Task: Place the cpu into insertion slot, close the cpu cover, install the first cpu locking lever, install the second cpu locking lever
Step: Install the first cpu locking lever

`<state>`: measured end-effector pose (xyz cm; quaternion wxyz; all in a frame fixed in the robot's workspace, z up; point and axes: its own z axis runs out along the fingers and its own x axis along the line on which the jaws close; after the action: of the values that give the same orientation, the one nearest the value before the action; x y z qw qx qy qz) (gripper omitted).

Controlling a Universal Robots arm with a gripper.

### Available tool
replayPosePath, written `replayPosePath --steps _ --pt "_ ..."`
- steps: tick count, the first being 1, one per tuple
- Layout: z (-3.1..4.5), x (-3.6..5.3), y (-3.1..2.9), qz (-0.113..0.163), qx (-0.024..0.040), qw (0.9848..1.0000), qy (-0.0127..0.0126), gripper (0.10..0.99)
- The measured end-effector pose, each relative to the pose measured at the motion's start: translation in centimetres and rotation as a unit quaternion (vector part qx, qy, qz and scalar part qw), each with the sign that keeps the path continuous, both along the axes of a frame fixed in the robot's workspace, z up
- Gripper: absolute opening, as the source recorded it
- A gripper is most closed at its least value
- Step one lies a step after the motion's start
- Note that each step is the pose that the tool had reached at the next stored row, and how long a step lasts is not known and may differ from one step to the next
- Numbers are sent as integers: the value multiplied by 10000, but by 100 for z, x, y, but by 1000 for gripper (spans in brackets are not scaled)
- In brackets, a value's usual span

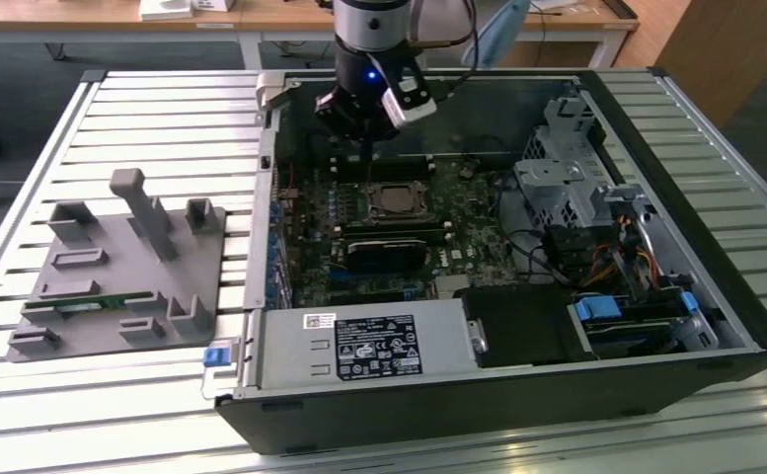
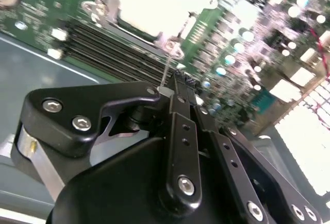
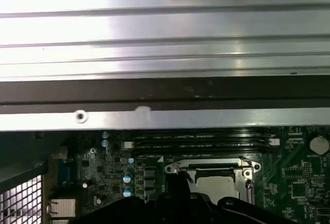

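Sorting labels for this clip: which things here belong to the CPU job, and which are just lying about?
Job: gripper, cpu, cpu cover, insertion slot.
Lying about: grey fixture block, power supply, drive cage, memory slots.

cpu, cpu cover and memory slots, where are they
cpu (image 1: pixel 394 202): exterior view, middle of its metal top.
cpu cover (image 3: pixel 241 173): first wrist view, frame bar beside the window.
memory slots (image 3: pixel 198 142): first wrist view, middle of one long slot.
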<state>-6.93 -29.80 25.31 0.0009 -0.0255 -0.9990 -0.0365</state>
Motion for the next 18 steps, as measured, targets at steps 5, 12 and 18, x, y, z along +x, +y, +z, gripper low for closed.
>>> replayPosePath --steps 5,12,18 --pt "-5 222 2 1 0 10000 7 106" --pt "-31 232 -8 3 231 9997 -3 106" --pt "-93 244 -9 224 230 9995 -12 106"
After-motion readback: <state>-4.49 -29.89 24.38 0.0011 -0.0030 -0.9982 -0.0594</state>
